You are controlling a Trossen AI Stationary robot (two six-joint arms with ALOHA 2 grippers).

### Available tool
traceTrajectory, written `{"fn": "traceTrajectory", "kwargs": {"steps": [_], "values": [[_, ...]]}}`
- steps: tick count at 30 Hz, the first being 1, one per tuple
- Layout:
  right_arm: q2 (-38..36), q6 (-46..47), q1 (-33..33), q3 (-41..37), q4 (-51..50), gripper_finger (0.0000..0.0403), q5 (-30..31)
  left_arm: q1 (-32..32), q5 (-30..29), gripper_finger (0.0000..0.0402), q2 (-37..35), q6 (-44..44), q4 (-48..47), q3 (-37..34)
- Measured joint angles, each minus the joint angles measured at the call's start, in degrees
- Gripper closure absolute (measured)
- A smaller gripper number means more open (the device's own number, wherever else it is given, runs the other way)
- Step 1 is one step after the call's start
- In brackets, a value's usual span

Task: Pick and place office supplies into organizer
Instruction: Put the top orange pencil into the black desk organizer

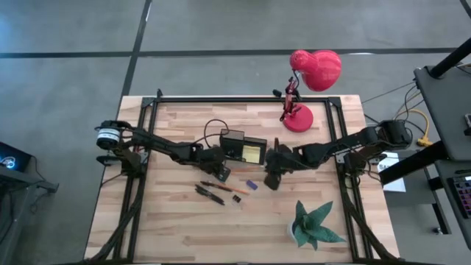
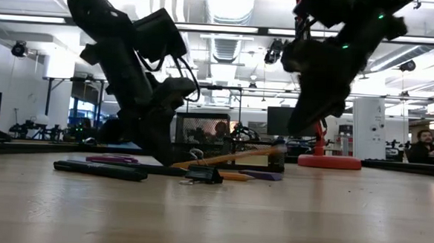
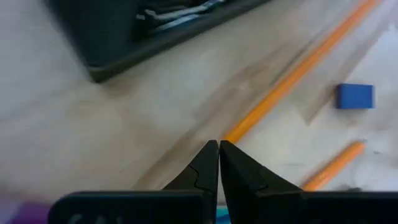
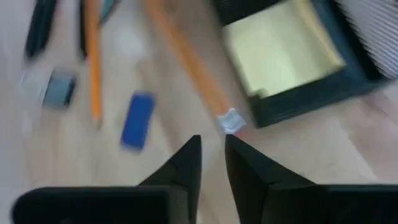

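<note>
The small black rectangular organizer tray sits near the table's middle, with a square yellow sticky-note pad lying in one of its compartments. The left gripper is just beside the tray's corner, low over the wood, its fingers pressed together; in the left wrist view the tips close on the end of a long orange pencil, which runs away from them along the tray's edge. The right gripper hangs just off the tray's opposite side, its fingers slightly spread and holding nothing, with the pencil's metal-capped end just ahead of them, touching the tray wall. A small blue eraser block, a second orange pencil and dark pens lie on the wood, farther from the tray.
</note>
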Motion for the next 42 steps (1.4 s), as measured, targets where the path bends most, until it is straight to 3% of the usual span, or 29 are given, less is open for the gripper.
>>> {"fn": "traceTrajectory", "kwargs": {"steps": [6, 12, 15, 21, 33, 42], "values": [[0.06, -5.76, 2.65, -0.11, -0.32, 0.0283, 0.94, 0.07, 0.17, 0.0402, 0.41, -0.10, 1.68, 0.00], [2.10, -12.86, 2.22, -0.11, -0.37, 0.0254, 10.38, 0.09, -0.46, 0.0401, 1.44, 1.16, 2.17, -0.03], [3.52, -16.93, 1.15, -0.11, -0.27, 0.0246, 11.34, 0.09, -0.16, 0.0401, 2.27, 1.22, 2.45, 0.12], [6.87, -21.98, -0.04, -0.09, -0.40, 0.0241, 8.81, 0.09, -0.11, 0.0401, 2.40, 1.23, 2.72, 0.20], [9.40, -23.37, -0.18, 1.20, -1.30, 0.0261, 9.00, 0.11, -0.33, 0.0401, 2.51, 1.57, 3.05, 0.03], [8.22, -24.07, -1.02, 1.36, -3.13, 0.0248, 14.76, 0.11, -0.44, 0.0401, 2.53, 2.52, 3.31, 0.00]]}}
